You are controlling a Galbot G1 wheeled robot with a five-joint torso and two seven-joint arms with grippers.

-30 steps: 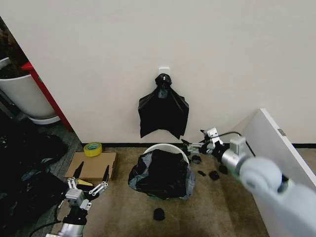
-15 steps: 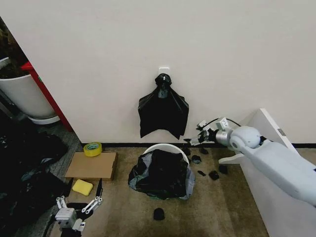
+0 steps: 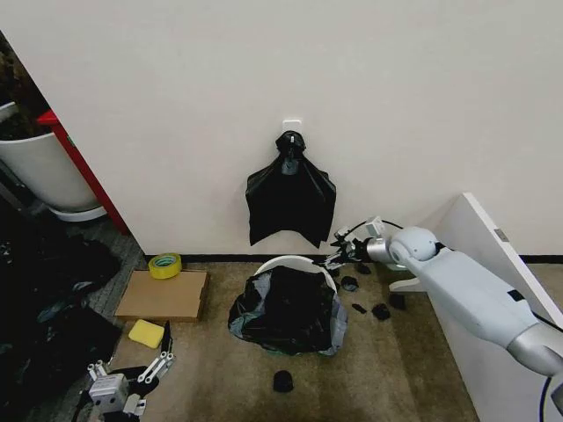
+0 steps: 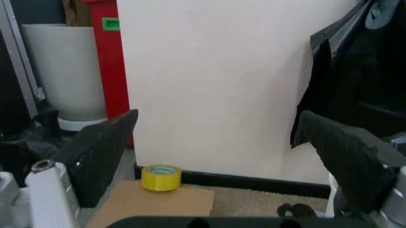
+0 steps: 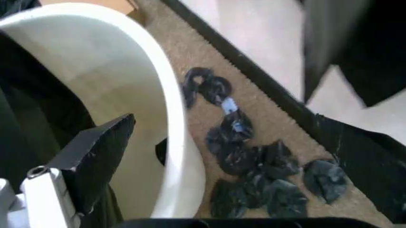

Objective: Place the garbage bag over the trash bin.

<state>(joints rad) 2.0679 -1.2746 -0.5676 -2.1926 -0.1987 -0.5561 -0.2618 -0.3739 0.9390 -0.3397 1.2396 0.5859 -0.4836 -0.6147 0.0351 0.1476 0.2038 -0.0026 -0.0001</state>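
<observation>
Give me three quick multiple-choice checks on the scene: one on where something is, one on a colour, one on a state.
1. Where is the right gripper?
A. Over the cardboard
B. Beside the trash bin's rim at the wall side
C. At the planter pot

2. What colour is the roll of tape?
A. Yellow
B. Blue
C. White

3. How does the garbage bag sit on the trash bin?
A. Folded beside it
B. Covering the whole rim
C. Draped over the front, back rim bare

Answers: 1 B, its fingers sit by the white rim; 2 A, yellow by the wall; 3 C, the back rim shows white.
</observation>
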